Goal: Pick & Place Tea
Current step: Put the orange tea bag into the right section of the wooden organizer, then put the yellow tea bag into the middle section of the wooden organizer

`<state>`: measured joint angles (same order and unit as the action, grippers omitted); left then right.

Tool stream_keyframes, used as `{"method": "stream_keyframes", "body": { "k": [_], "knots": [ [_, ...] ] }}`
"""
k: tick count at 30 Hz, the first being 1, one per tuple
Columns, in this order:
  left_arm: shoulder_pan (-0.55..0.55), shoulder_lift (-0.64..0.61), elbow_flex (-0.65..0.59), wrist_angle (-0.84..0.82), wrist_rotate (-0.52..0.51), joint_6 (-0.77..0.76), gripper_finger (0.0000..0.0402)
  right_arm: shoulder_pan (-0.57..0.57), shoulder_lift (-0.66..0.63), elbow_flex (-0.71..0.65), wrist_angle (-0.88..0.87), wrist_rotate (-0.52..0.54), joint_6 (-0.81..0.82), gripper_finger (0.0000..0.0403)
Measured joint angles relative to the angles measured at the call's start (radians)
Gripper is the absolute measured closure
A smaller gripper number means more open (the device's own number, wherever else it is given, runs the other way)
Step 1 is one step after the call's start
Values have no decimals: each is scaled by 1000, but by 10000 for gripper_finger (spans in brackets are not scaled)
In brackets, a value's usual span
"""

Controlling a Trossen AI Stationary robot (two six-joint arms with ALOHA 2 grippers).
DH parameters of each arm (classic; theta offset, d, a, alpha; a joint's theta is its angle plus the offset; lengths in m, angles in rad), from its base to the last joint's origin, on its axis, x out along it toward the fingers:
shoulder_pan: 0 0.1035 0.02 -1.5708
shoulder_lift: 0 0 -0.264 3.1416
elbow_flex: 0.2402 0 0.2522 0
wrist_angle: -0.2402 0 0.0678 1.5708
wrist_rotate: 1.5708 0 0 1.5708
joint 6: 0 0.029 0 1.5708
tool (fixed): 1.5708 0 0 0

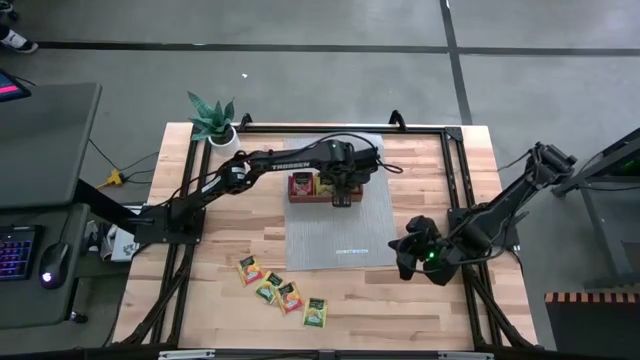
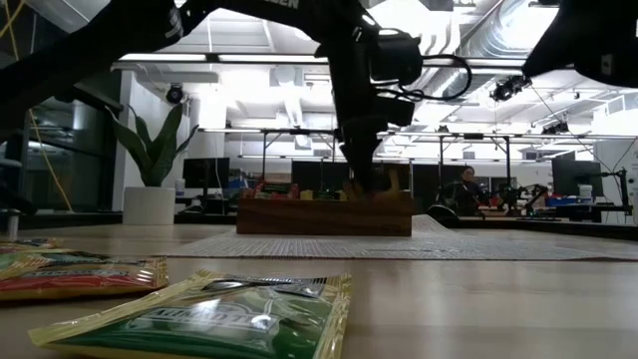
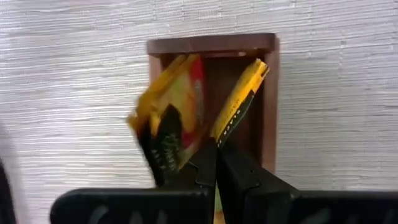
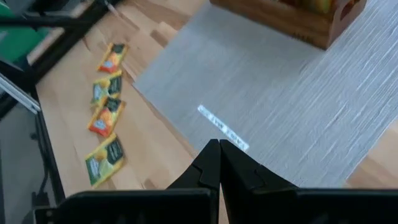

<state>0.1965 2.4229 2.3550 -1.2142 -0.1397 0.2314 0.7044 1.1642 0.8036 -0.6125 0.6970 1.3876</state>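
Note:
The brown wooden tray stands on a grey mat at the table's middle. My left gripper reaches down into the tray's right end compartment, shut on a yellow tea packet seen edge-on. A second yellow and red packet leans inside the same compartment beside it. Several more tea packets lie flat on the wood near the front edge, left of the mat. My right gripper hovers at the mat's right near corner, shut on nothing. My left gripper pinches the yellow packet by its upper edge between the two fingers. The fingers come from above, pointing steeply down. The packet stands on edge and tilted below the fingertips, inside the compartment's walls. Whether its lower end touches the floor, I cannot tell.
A grey woven mat lies under the tray. A potted plant stands at the far left corner. A black frame borders the table. In the low view, a green packet and a red one lie in the foreground.

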Motion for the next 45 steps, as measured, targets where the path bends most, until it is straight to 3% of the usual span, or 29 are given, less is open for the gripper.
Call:
{"method": "stream_keyframes", "body": {
  "k": [7, 15, 23, 36, 41, 45],
  "knots": [
    [7, 0, 0, -37, -9, -1, 381, 0, 23, 0, 6, -34, 9, 403],
    [7, 0, 0, -72, -14, -22, 281, 0, 23, 0, 5, -35, 2, 403],
    [6, -25, 0, -84, -132, -27, 204, 0, 23, 0, 5, -35, -1, 403],
    [6, -99, 1, -96, -167, -88, 196, 0, 22, 0, 5, -23, -20, 403],
    [6, -142, 3, -120, -141, -165, 195, 0, 22, 0, 7, -21, -27, 403],
    [0, -185, 1, -155, -56, -253, 195, 0, 22, 0, 8, -20, -30, 403]
  ]
}}
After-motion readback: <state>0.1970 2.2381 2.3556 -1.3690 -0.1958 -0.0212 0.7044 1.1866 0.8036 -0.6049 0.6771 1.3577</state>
